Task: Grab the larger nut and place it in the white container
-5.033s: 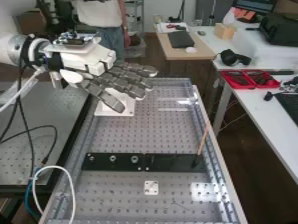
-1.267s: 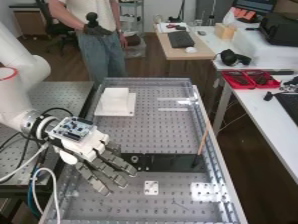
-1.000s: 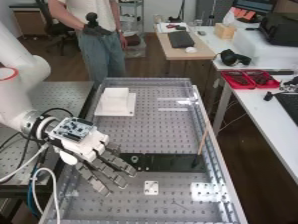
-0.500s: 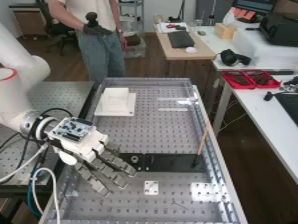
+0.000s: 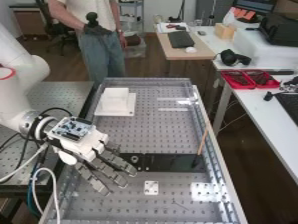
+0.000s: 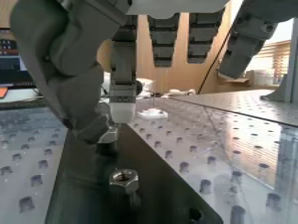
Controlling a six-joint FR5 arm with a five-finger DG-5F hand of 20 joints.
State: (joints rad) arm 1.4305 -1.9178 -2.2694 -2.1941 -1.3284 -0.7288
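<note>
At the near left, the hand (image 5: 83,145) has come down over the black strip (image 5: 171,162), fingers (image 6: 122,111) pinching 1 nut (image 6: 109,134); lifting likely follows.

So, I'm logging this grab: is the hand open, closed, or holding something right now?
The hand is closed on a nut, pinched between thumb and finger.

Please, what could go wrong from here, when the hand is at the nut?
The pinched nut may slip, since only the tips of the thumb and one finger seem to hold it. The hand might knock the neighbouring nut, standing close on the black plate. The white container is farther off, so a drop is possible.
</note>
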